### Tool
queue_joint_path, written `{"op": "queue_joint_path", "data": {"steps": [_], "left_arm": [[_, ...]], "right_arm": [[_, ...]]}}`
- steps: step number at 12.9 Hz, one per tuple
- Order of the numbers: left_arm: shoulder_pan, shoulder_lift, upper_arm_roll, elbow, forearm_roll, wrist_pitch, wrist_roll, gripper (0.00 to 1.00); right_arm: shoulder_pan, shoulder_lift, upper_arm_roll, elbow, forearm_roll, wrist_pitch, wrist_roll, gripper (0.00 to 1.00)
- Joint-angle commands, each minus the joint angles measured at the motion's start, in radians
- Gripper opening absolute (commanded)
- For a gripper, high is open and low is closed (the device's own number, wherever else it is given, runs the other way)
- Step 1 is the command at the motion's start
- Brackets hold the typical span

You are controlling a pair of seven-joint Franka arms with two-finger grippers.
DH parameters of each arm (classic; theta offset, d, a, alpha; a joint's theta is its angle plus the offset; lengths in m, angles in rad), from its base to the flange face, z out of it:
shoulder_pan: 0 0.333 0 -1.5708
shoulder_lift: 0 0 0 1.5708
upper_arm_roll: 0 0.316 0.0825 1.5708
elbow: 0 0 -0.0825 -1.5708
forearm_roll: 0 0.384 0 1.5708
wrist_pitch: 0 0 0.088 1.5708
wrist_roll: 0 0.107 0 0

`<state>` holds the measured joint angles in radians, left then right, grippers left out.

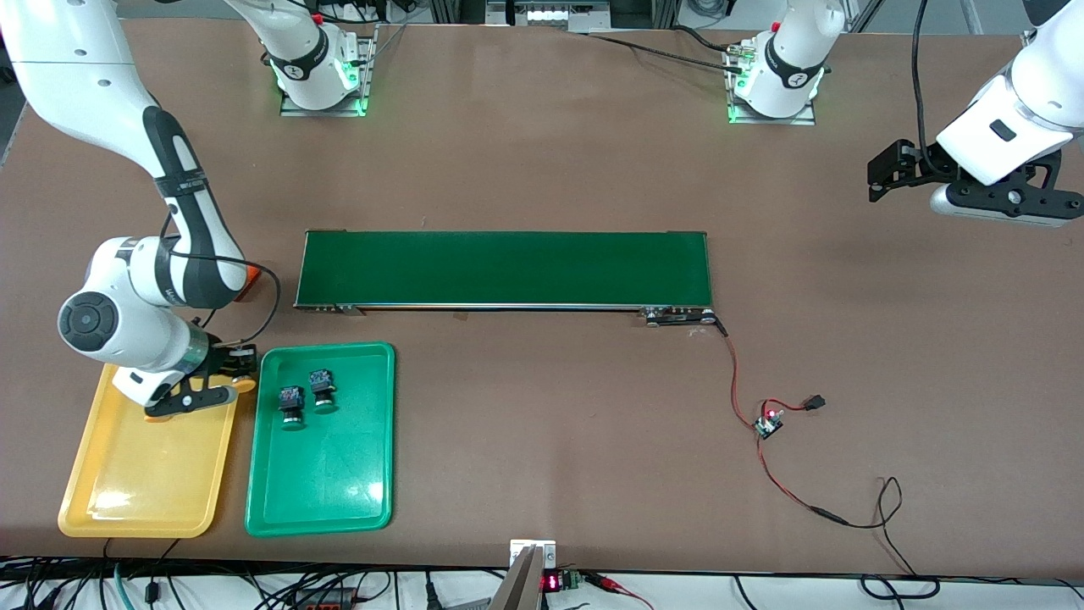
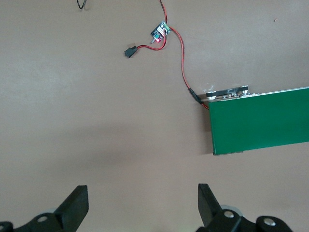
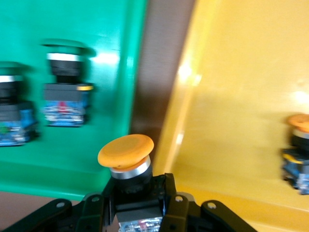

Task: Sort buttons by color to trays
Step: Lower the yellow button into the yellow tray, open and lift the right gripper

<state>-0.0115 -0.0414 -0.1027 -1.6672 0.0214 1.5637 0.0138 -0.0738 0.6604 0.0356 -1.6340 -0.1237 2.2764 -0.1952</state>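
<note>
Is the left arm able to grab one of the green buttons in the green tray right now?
Probably not easily. The left gripper hangs open over bare table at its own end, while the green buttons lie in the green tray at the right arm's end, past the conveyor belt. Nothing covers them; it looks like a long stretch.

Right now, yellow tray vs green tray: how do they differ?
Contents: the green tray holds two green-capped buttons; the yellow tray shows one yellow-capped button lying in it.
Gripper: the right gripper, shut on a second yellow-capped button, is at the yellow tray's edge; nothing is over the green tray.
Shared: the same shallow rectangular shape, lying side by side. The left gripper waits open.
</note>
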Motion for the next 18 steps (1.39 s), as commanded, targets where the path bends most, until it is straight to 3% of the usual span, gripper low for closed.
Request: {"op": "queue_joint_path", "data": {"steps": [1, 3, 6, 7, 8, 11, 13, 18], "left_arm": [[-0.002, 0.020, -0.002, 0.043, -0.008, -0.030, -0.008, 1.00], [-0.002, 0.020, -0.002, 0.043, -0.008, -0.030, -0.009, 1.00], [-0.002, 0.020, -0.002, 0.043, -0.008, -0.030, -0.009, 1.00], [-0.002, 0.020, -0.002, 0.043, -0.008, -0.030, -0.009, 1.00], [-0.002, 0.020, -0.002, 0.043, -0.008, -0.030, -0.009, 1.00], [-0.002, 0.020, -0.002, 0.043, -0.008, -0.030, -0.009, 1.00], [-0.002, 0.020, -0.002, 0.043, -0.008, -0.030, -0.009, 1.00], [-0.002, 0.020, -0.002, 0.043, -0.008, -0.030, -0.009, 1.00]], "right_arm": [[-0.026, 0.031, -0.026, 0.025, -0.016, 0.038, -0.091, 0.07], [-0.047, 0.051, -0.034, 0.025, -0.016, 0.083, -0.137, 0.08], [-0.049, 0.062, -0.039, 0.025, -0.014, 0.107, -0.139, 0.34], [-0.050, 0.062, -0.039, 0.025, -0.011, 0.109, -0.130, 0.70], [-0.052, 0.062, -0.039, 0.023, -0.008, 0.112, -0.124, 1.00], [-0.047, 0.035, -0.039, 0.023, 0.010, 0.110, -0.122, 1.00], [-0.037, -0.019, -0.039, 0.017, 0.073, 0.069, -0.083, 1.00], [0.032, -0.269, -0.039, 0.023, 0.073, -0.283, 0.035, 1.00]]}}
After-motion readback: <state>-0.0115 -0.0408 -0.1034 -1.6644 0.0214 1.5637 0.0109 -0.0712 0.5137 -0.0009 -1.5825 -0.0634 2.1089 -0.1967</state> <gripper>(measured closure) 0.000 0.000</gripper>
